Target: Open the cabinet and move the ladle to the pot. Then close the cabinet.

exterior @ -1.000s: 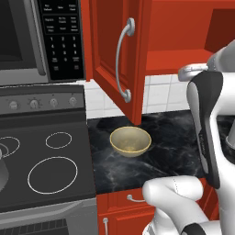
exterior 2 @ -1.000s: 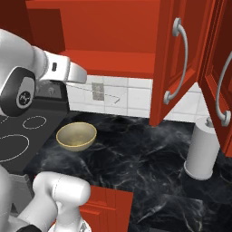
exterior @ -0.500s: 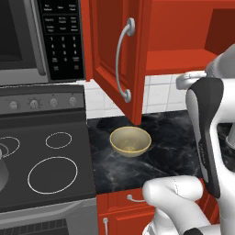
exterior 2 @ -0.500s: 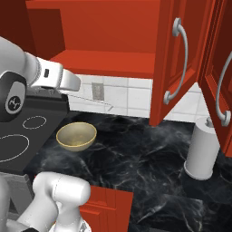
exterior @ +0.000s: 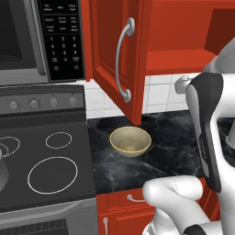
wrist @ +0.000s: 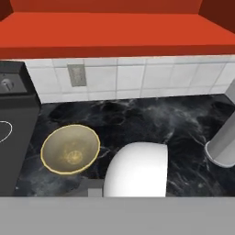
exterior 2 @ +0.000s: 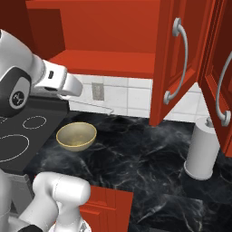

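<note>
Looking over the arm from the right base view, we find the ladle as a thin silver rod that comes out from under the white gripper and runs away from it to the right. The fingers themselves sit behind the hand's casing, so we cannot see the pads. They are clenched, and since the rod hangs in the air from the hand, we read them as grasping the ladle.

What we see of it is a slim, pale metal handle with a small bent tip at its free end. Its scoop is hidden from us. In the left base view that tip is hidden behind the arm.

It hangs above the black marbled counter, in front of the white tiled wall, behind and above the yellowish bowl, and below the cabinet. The cabinet's doors stand open, showing its red shelf.

Its long axis lies nearly level along the wall, dipping slightly toward the free end. That end points away from the stove and toward the grey cylinder standing further along the counter.
</note>
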You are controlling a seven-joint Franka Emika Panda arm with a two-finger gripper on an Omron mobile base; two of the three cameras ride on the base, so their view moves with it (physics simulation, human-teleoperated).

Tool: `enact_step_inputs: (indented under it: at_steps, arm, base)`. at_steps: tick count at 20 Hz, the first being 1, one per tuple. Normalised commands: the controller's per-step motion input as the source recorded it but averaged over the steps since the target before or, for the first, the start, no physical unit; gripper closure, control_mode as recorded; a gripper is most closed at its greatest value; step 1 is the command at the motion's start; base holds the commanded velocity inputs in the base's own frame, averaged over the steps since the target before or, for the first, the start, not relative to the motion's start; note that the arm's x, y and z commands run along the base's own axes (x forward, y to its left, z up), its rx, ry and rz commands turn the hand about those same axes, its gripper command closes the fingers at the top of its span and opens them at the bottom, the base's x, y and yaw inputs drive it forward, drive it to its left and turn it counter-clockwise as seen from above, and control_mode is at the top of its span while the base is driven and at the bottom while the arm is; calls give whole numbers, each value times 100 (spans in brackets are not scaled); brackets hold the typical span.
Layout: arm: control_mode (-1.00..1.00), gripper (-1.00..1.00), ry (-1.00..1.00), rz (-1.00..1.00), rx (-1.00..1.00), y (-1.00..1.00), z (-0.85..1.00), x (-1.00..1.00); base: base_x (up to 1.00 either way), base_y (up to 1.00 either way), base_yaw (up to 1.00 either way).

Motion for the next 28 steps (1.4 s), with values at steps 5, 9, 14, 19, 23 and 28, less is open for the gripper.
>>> enact_step_inputs:
  at_steps: [5,9,14,19,23,28]
  arm:
    - [-100,100,10,0,1,0,-17,0]
    - [-100,100,7,0,0,0,-14,0]
    - [100,100,1,0,0,0,-6,-20]
    - [100,100,0,0,0,0,0,0]
    - [100,100,0,0,0,0,0,0]
    - [100,100,0,0,0,0,0,0]
  base:
    - [0,0,0]
    - [0,0,0]
    - [-40,-1,0]
    - [-100,-1,-3]
    - [-99,10,-4]
    - [-63,57,-1]
